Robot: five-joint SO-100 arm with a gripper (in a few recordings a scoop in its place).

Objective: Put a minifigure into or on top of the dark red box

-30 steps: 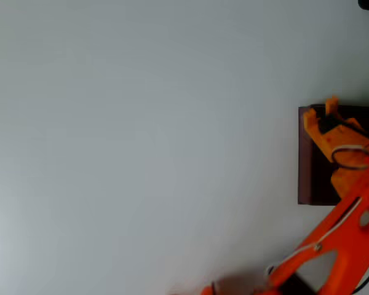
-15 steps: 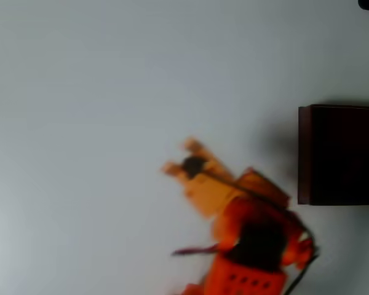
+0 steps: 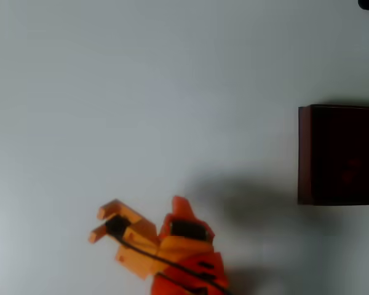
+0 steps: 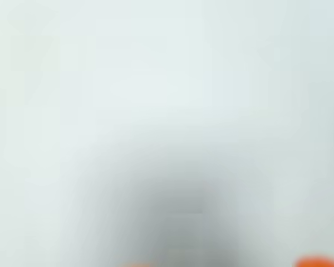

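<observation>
In the overhead view the orange tool (image 3: 98, 222) sits low in the picture, left of centre, the two prongs of its camera mount pointing toward the left edge. The fingers are only slightly open, and nothing is pinched there — the tool is nearly shut and empty. Behind the camera mount, to the right and below, the orange body of the arm (image 3: 184, 255) runs off the bottom edge, with a dark cable lying across it.

The dark red box (image 3: 305, 153) is well apart from the tool, far off to its right and somewhat higher in the picture, cut off by the right edge. Its maroon wall frames a near-black interior. Inside that dark interior a faint reddish smudge (image 3: 350, 171) shows, which may be the minifigure, though it is too dim and small to tell for certain.

A soft grey shadow lies on the tabletop between the tool and the box.

The wrist view is blurred — pale surface with a grey shadow low in the middle, and a sliver of orange (image 4: 320, 261) at the bottom right corner.
</observation>
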